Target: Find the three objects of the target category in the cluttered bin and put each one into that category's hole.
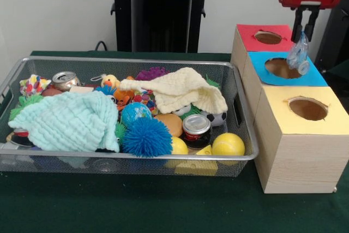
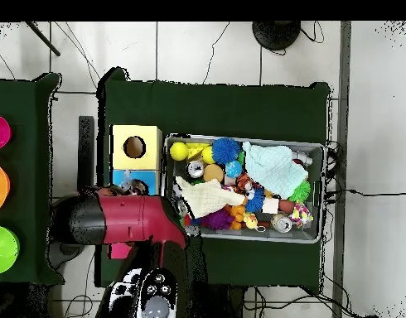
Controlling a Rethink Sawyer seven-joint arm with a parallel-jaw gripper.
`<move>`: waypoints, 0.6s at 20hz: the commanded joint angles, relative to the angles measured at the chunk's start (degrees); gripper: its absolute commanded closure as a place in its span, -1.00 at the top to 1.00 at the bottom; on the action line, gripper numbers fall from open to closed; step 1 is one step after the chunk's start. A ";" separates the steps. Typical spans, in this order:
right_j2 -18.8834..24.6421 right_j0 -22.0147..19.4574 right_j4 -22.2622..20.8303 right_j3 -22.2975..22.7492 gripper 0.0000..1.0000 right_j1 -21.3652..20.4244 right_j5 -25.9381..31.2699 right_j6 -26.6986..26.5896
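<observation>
My gripper [image 1: 304, 36] hangs at the top right of the front view, shut on a wrinkly see-through plastic item [image 1: 299, 56] with a faint blue tint. The item dangles just above the blue-surround hole [image 1: 282, 68], at its right rim. In the overhead view the red arm [image 2: 128, 219] covers most of that box, and only a strip of the blue surround [image 2: 122, 176] shows. The wire mesh bin [image 1: 136, 60] lies to the left, full of clutter, and it also shows in the overhead view [image 2: 239, 138]. No other see-through plastic item shows in the bin.
The red-surround hole [image 1: 268, 37] is behind the blue one and the yellow-surround hole [image 1: 308, 108] in front. The bin holds a mint cloth [image 1: 68, 121], a cream cloth [image 1: 182, 88], metal cans [image 1: 65, 80] [image 1: 196, 126], a blue spiky ball [image 1: 146, 137] and yellow balls [image 1: 228, 144].
</observation>
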 commanded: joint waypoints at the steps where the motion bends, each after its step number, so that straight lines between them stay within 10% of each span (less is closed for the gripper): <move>1: 1.02 0.36 2.53 5.59 -1.00 3.65 -2.59 14.59; 12: 1.39 -1.16 2.84 5.65 -1.00 6.13 -6.16 12.35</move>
